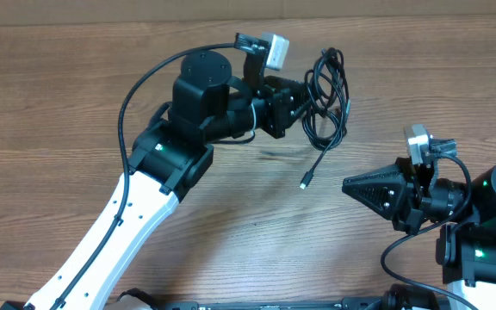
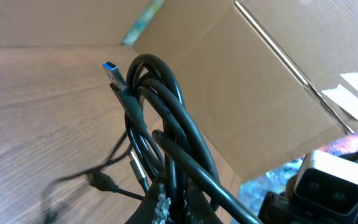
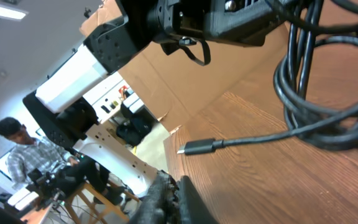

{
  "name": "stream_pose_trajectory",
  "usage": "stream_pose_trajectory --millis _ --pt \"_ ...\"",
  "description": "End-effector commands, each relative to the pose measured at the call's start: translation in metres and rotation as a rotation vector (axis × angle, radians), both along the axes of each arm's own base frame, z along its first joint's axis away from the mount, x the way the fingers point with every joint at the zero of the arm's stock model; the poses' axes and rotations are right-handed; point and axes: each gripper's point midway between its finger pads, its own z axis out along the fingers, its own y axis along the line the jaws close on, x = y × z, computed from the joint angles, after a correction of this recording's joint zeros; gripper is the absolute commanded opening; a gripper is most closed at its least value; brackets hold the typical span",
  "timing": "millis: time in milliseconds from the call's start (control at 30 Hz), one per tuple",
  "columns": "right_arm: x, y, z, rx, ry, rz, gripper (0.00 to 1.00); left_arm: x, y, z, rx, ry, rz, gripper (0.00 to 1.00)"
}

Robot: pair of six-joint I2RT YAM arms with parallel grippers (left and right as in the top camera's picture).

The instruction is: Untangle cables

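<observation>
**Item 1: cables** (image 1: 327,96). Thin black cords gathered in a bundle of overlapping loops, a little right of centre above the counter (image 1: 76,103). The bundle sits at the tip of the left gripper. One loose strand leaves the bundle and runs toward the near side, ending in a small plug (image 1: 304,182). In the left wrist view the loops (image 2: 160,112) rise out of the jaws, and a flat metal plug with a blue insert (image 2: 112,70) stands at the top of the bundle. In the right wrist view the loops (image 3: 303,93) fill the upper right, and the small plug (image 3: 197,148) hangs over the wood. The bundle hangs well above the counter.

**Item 2: left gripper** (image 1: 304,105). It reaches in from the near left and points right. Its jaws are pressed together, pinching the cables (image 2: 166,208).

**Item 3: right gripper** (image 1: 349,183). It is at the near right, pointing left, with its tip near the small plug but apart from it. Its jaws are pressed together with nothing between them (image 3: 169,196).

**Item 4: counter.** Brown wood grain, beneath both arms and the cables.

**Item 5: cardboard sheet** (image 2: 241,81). Plain brown, standing along the far edge of the counter behind the bundle.

**Item 6: person** (image 3: 17,152). In a checked shirt, far off in the background of the right wrist view.
</observation>
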Motion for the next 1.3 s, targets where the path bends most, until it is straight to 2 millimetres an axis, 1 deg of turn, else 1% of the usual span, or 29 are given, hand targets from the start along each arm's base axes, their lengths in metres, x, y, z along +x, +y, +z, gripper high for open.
stream_pose_trajectory --millis 0,33,67,100,133,200,300,367,467,700,800,900,1000,1167,1267 --pt "-0.006 0.001 0.001 -0.003 -0.015 0.026 0.18 -0.007 0.002 0.019 -0.009 -0.111 -0.042 0.04" --pt "-0.004 0.001 0.001 -0.003 -0.015 0.016 0.28 -0.011 0.001 0.020 -0.004 -0.140 -0.076 0.04" --pt "-0.002 0.001 0.001 -0.002 -0.013 0.004 0.40 -0.016 -0.001 0.021 0.002 -0.171 -0.112 0.04" --pt "0.000 0.000 0.001 -0.002 -0.011 -0.006 0.48 -0.022 -0.003 0.021 0.005 -0.201 -0.149 0.04" --pt "0.004 0.000 0.001 -0.001 -0.005 -0.029 0.62 -0.031 -0.005 0.022 0.009 -0.250 -0.210 0.04" --pt "0.010 -0.002 0.001 0.004 0.021 -0.069 0.66 -0.047 -0.008 0.025 0.004 -0.325 -0.316 0.04" --pt "0.019 -0.005 0.000 0.012 0.049 -0.124 0.66 -0.067 -0.010 0.028 -0.019 -0.389 -0.435 0.04" --pt "0.023 -0.006 0.000 0.012 0.049 -0.144 0.66 -0.072 -0.008 0.029 -0.029 -0.411 -0.474 0.04" --pt "0.031 -0.012 0.000 0.022 0.080 -0.198 0.66 -0.071 -0.001 0.030 -0.040 -0.418 -0.489 0.04" --pt "0.041 -0.028 0.000 0.031 0.097 -0.279 0.67 -0.070 0.015 0.034 -0.065 -0.417 -0.524 0.04" --pt "0.039 -0.028 0.000 0.030 0.094 -0.266 0.65 -0.071 0.014 0.034 -0.067 -0.418 -0.530 0.04" --pt "0.025 -0.022 0.002 0.008 0.024 -0.175 0.65 -0.078 0.008 0.034 -0.071 -0.422 -0.551 0.04" --pt "0.018 -0.019 0.002 0.002 0.004 -0.134 0.64 -0.083 0.002 0.034 -0.070 -0.425 -0.559 0.04" --pt "0.021 -0.020 0.001 0.002 0.007 -0.153 0.63 -0.090 -0.006 0.033 -0.072 -0.426 -0.578 0.04" --pt "0.024 -0.021 0.000 0.004 0.014 -0.158 0.59 -0.094 -0.008 0.033 -0.075 -0.425 -0.589 0.04"
